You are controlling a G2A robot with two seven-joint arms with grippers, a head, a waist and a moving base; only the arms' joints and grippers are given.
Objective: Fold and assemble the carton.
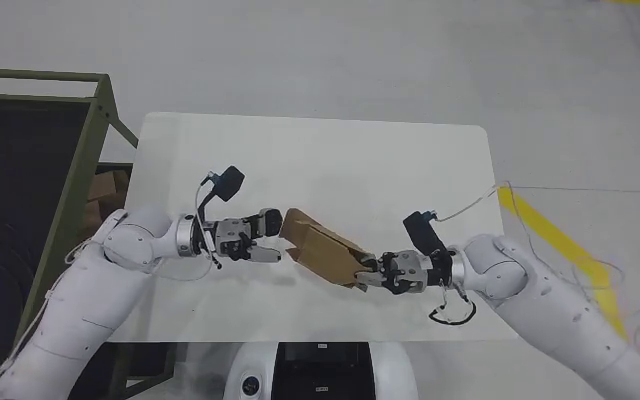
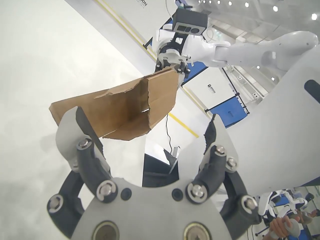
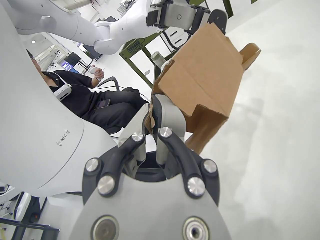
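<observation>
A brown, partly folded carton (image 1: 320,250) hangs over the front middle of the white table (image 1: 320,150), its flaps loose and torn-edged. My right gripper (image 1: 368,272) is shut on a flap at the carton's right end; the right wrist view has the cardboard edge pinched between the fingers (image 3: 165,111), with the carton body (image 3: 200,76) stretching away. My left gripper (image 1: 268,240) stands open at the carton's other end. In the left wrist view the open end of the carton (image 2: 120,106) lies just beyond one of the spread fingers (image 2: 72,126).
A green metal frame (image 1: 95,130) stands off the table's left side, with cardboard pieces (image 1: 100,190) inside it. A yellow floor line (image 1: 530,220) runs past the right edge. The far half of the table is bare.
</observation>
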